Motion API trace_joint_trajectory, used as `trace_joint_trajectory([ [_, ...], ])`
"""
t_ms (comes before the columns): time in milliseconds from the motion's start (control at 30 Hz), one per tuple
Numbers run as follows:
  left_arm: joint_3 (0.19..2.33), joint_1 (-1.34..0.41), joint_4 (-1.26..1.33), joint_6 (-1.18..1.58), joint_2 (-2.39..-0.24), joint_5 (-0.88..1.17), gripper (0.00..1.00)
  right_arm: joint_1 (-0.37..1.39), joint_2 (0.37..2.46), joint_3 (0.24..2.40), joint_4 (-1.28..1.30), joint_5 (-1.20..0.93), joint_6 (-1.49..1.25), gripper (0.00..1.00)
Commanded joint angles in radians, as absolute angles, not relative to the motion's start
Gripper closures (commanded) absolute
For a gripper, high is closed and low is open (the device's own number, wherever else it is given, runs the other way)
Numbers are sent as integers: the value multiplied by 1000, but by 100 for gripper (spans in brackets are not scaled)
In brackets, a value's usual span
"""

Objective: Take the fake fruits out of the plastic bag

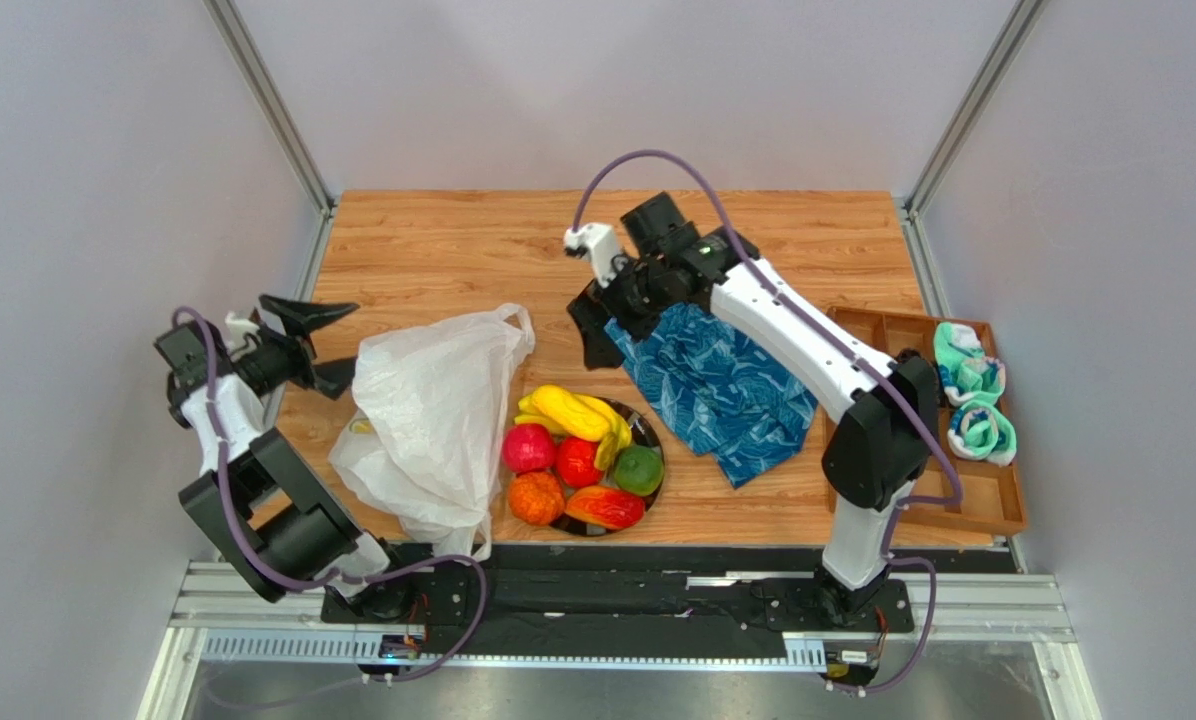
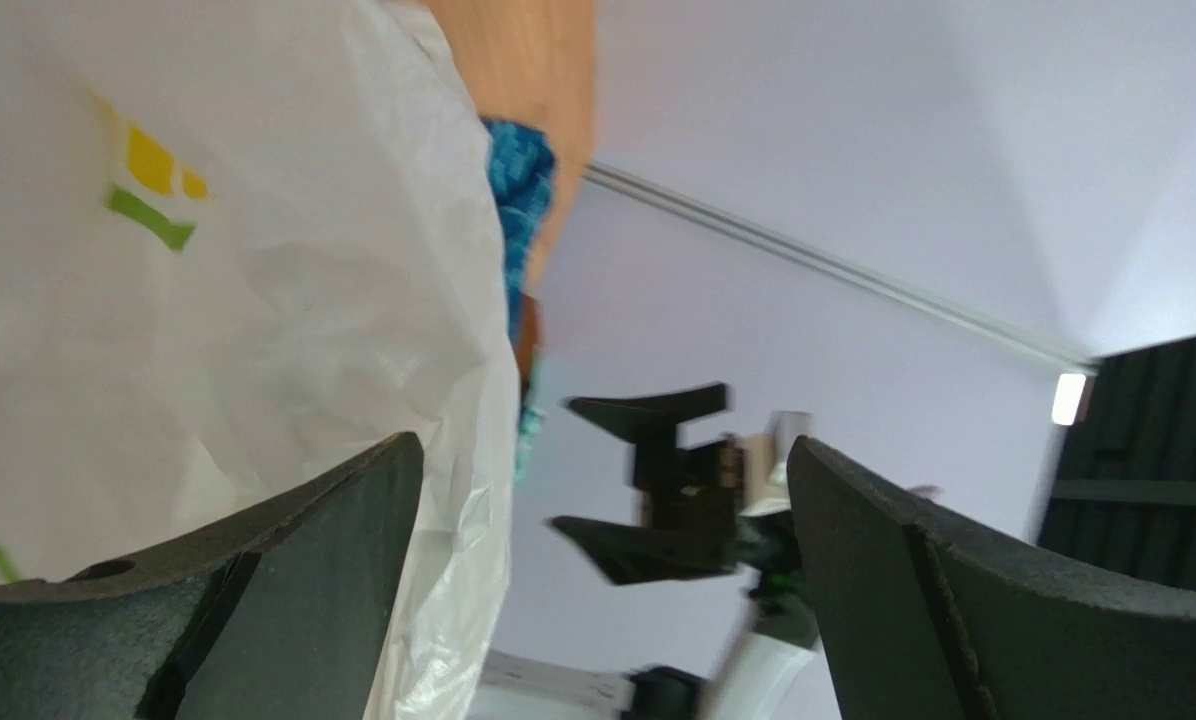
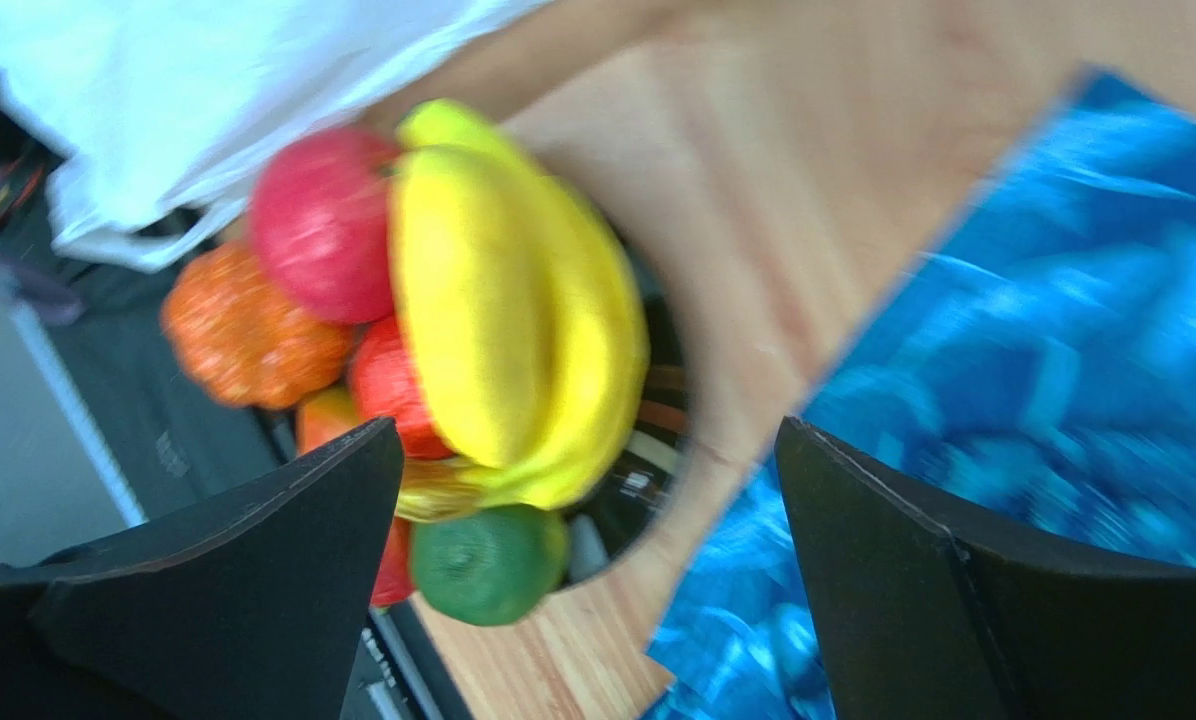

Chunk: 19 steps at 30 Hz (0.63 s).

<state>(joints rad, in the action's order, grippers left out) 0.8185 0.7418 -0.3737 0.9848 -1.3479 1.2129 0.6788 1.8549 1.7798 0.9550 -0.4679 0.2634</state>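
Note:
The fake fruits lie piled on a black-rimmed plate (image 1: 654,437): a yellow banana bunch (image 1: 567,410), two red rounds (image 1: 528,447), an orange one (image 1: 535,497), a green one (image 1: 637,470) and a red-orange mango shape (image 1: 604,507). The white plastic bag (image 1: 431,413) lies crumpled just left of the plate. My left gripper (image 1: 323,345) is open and empty, left of the bag; in the left wrist view (image 2: 604,450) the bag (image 2: 229,300) lies beside its left finger. My right gripper (image 1: 597,323) is open and empty, raised behind the plate; in the right wrist view (image 3: 586,428) it looks down on the bananas (image 3: 484,315) and the green fruit (image 3: 487,563).
A blue patterned cloth (image 1: 717,383) lies right of the plate, under the right arm. A wooden tray (image 1: 995,510) at the right edge holds teal and white rolled items (image 1: 968,368). The plate sits near the table's front edge.

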Motion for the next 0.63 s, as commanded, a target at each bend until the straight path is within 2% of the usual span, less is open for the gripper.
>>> trace_joint_trajectory([
  [0,1115,742,-673,471,-1414,1079,1,630,1735,1760,836,-132,135,0],
  [33,1205,727,-787,393,-1431,1024,1,630,1718,1743,824,-64,127,0],
  [100,1256,709,-831,243,-1459,870,1,629,1706,1706,805,64,106,0],
  [267,1195,672,-760,117,-1413,596,1,629,1615,1591,739,115,112,0],
  [467,1088,647,-631,5,-1310,471,1,630,1539,1442,686,176,156,0],
  [600,1060,547,-624,-54,-1232,428,1,629,1514,1390,666,173,163,0],
])
